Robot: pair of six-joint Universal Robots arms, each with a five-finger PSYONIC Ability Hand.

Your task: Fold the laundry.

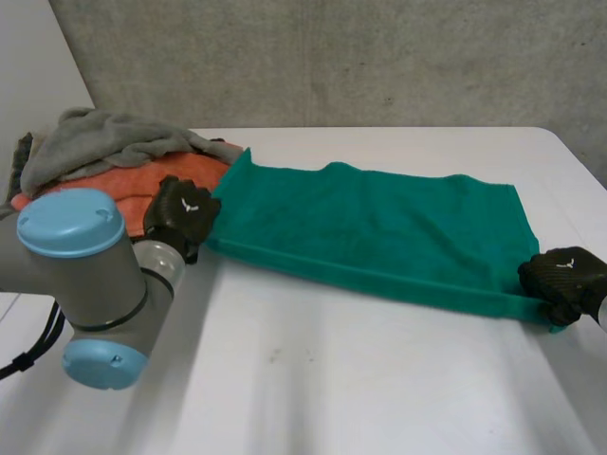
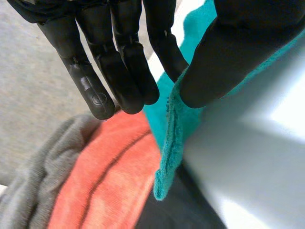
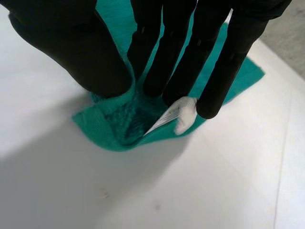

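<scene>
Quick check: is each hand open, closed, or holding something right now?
Left hand: closed, pinching one near corner of the green towel.
Right hand: closed, pinching the other near corner of the same towel.

Fitted with a white desk (image 1: 379, 398), matt and smooth, rounded at its far right corner. Backed along the far edge by a grey concrete wall (image 1: 379, 57), mottled and finely pitted. Joined beyond the far left corner by a paler, plain panel (image 1: 28, 57). Lit softly and evenly. Marked toward the desk's near edge by a few faint specks (image 1: 275, 358).
</scene>
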